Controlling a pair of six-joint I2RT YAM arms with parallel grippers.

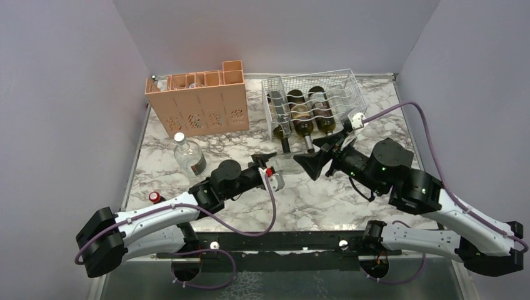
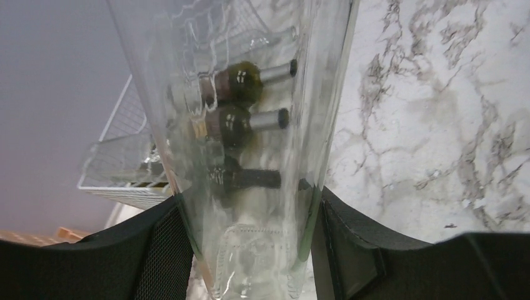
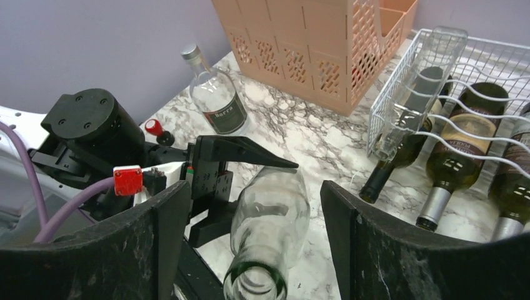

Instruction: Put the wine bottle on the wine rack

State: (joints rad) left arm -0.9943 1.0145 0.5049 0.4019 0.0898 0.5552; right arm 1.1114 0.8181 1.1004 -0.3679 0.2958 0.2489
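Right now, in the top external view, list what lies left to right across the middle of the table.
Small red-capped object → upright clear glass bottle with dark label → left pincer → clear glass wine bottle lying sideways → right pincer.

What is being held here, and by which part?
The clear glass wine bottle, lying sideways, is clamped across its body by the left tool. The right tool stands open near its other end, not gripping.
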